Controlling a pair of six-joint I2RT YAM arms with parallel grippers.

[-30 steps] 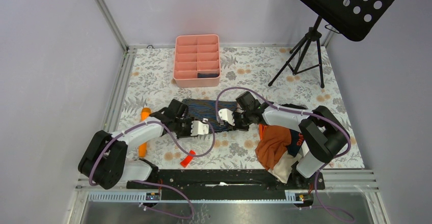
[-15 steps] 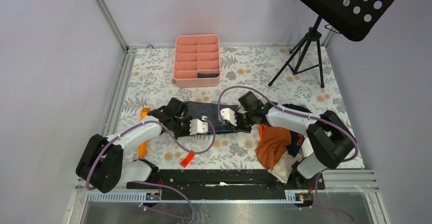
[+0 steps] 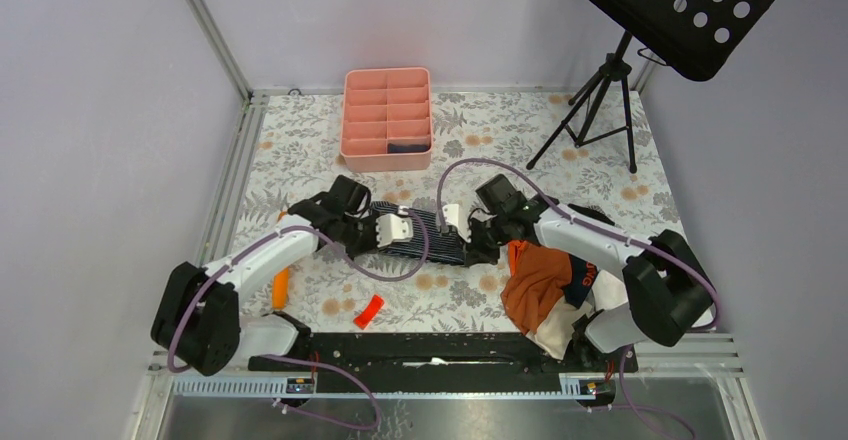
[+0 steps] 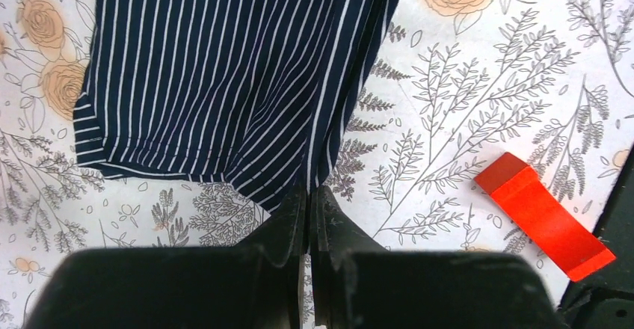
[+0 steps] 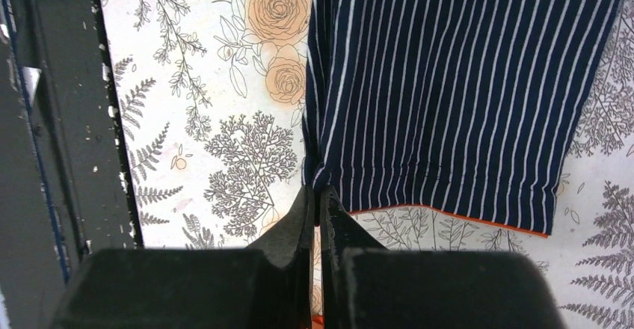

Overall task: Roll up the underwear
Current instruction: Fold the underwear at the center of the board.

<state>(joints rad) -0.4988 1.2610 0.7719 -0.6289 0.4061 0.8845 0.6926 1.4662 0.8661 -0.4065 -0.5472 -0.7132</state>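
Note:
The dark navy striped underwear (image 3: 425, 236) lies on the flowered table between the two arms, its near part held up. It fills the left wrist view (image 4: 224, 75) and the right wrist view (image 5: 456, 82), where a thin orange hem edge shows. My left gripper (image 3: 362, 235) is shut on its left corner, pinching the cloth (image 4: 308, 193). My right gripper (image 3: 482, 240) is shut on its right corner (image 5: 319, 188). The plain navy underwear with a tan waistband is out of view.
A pink divided tray (image 3: 387, 118) stands behind the underwear. An orange garment on a pile of clothes (image 3: 540, 285) lies at the right. A red tag (image 3: 368, 310), also in the left wrist view (image 4: 542, 217), lies near the front rail. A black stand (image 3: 600, 90) is at the back right.
Both grippers have lifted the cloth's near edge. The underwear now looks shorter front to back.

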